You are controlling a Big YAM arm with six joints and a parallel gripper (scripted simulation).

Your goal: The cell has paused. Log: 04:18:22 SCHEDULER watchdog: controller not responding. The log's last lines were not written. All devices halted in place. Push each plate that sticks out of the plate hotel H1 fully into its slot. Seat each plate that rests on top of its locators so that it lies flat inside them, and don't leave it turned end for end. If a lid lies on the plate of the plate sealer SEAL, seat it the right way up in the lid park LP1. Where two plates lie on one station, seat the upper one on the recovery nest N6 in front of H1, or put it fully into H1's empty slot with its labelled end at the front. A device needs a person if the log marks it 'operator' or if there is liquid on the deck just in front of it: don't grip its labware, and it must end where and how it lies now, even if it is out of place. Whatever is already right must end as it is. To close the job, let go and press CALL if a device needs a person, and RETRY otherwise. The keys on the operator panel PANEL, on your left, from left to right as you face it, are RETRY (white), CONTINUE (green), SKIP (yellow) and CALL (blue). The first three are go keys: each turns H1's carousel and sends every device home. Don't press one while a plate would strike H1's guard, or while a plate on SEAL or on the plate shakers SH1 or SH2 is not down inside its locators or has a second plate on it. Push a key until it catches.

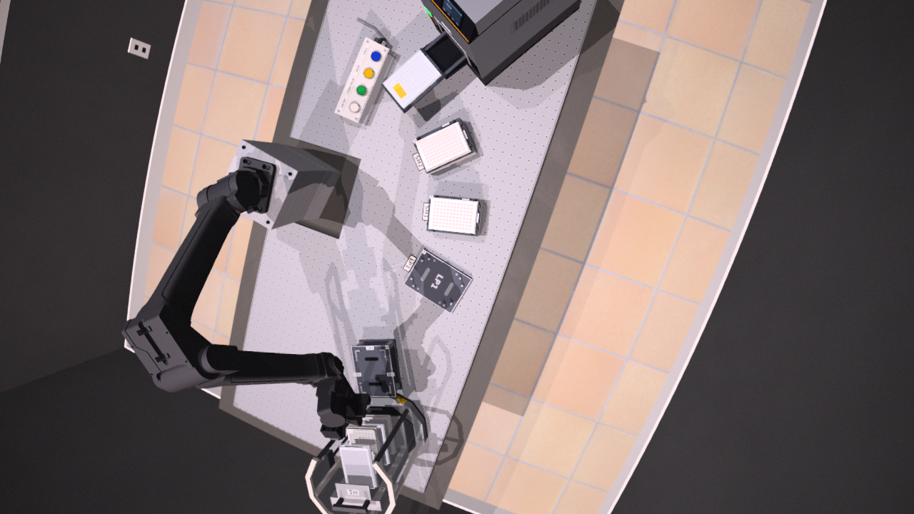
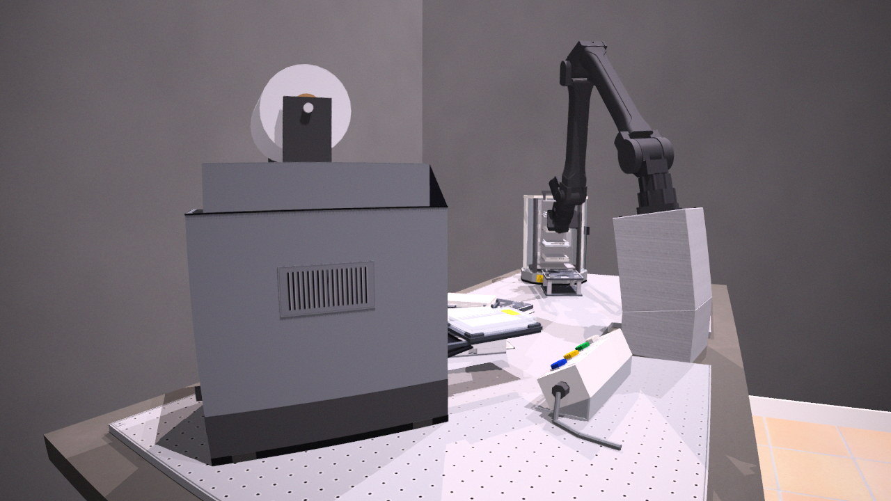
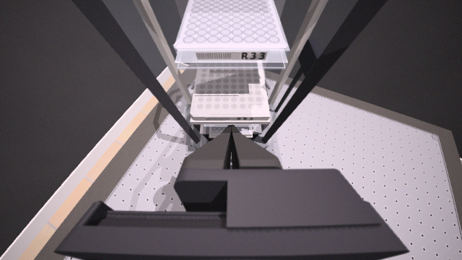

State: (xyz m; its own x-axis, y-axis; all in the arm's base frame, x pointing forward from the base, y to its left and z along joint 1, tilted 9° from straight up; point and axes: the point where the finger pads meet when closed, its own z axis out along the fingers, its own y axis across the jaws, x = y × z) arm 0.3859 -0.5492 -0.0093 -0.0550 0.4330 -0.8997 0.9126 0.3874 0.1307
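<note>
The plate hotel H1 (image 1: 358,460) stands at the near end of the deck and also shows in the exterior view (image 2: 554,239). My gripper (image 3: 231,130) is shut and empty, right at H1's open front between its dark posts. Its fingertips point at the front edge of a white well plate (image 3: 230,105) in a middle slot. I cannot tell whether they touch it. Above it sits a plate labelled R33 (image 3: 231,32). Another plate lies lower, mostly hidden by my fingers. In the overhead view my gripper (image 1: 350,422) is beside H1's front.
The dark recovery nest N6 (image 1: 373,367) lies just in front of H1. Lid park LP1 (image 1: 438,279) is bare. Two stations each hold a white plate (image 1: 453,214) (image 1: 443,145). SEAL (image 1: 498,25) has a white piece with a yellow patch (image 1: 414,78) on its tray. PANEL (image 1: 363,79) stands beside it.
</note>
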